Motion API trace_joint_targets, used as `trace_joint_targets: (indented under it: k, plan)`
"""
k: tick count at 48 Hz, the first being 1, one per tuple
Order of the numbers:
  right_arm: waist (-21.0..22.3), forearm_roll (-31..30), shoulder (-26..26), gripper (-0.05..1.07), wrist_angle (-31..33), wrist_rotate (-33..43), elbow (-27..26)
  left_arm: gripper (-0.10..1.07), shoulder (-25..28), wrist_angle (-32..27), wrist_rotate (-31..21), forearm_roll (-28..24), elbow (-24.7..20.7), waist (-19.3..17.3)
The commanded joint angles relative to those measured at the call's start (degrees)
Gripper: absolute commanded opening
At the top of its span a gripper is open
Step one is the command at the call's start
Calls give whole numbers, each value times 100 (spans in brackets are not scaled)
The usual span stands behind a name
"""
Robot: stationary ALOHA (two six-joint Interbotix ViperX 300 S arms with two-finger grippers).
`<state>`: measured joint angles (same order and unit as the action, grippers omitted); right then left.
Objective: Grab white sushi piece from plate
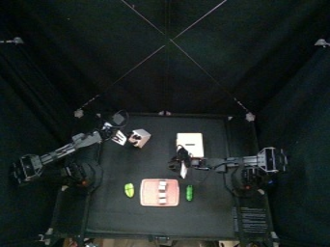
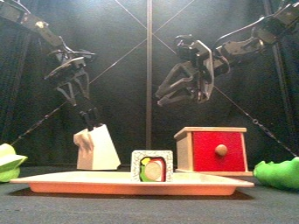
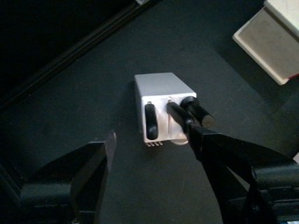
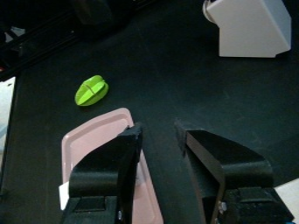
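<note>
white sushi piece (image 2: 152, 165) on plate (image 2: 70, 182), below raised right hand (image 2: 177, 94).

Sushi piece (image 2: 152, 166) sits on plate (image 2: 70, 182), near table front, w/ a green piece (image 1: 129, 189) left of plate & another (image 1: 190, 193) right. Cup (image 1: 137, 138) behind-left. Box (image 2: 212, 150) stands behind plate, right.
</note>
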<state>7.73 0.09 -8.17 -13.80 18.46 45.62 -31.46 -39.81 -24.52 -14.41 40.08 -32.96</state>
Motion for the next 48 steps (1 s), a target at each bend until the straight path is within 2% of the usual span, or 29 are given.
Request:
trace_joint_targets:
  k: [1, 12, 16, 25, 35, 42, 48]
  plan:
    - [26, 9, -79, 75, -53, 0, -35, 98, -202, 44, 9, -9, -114, 123]
    - [-18, -44, -97, 75, 44, 0, 18, 98, -712, 325, 9, -132, 35, 1011]
    - [-26, -44, -97, 75, 123, 0, 18, 98, -809, 686, 0, -237, 211, 1485]
    - [-35, 105, -123, 75, 193, 26, 18, 98, -791, 1661, -26, -316, 668, 2276]
    - [-35, 378, -123, 75, 202, 237, 18, 97, -782, 2681, 0, -281, 1107, 2646]
    - [-79, 325, -105, 75, 202, 272, 26, 97, -756, 3340, 9, -360, 1389, 2865]
    - [-149, 158, -88, 75, 229, 272, 70, 97, -642, 3894, 62, -624, 1591, 3041]
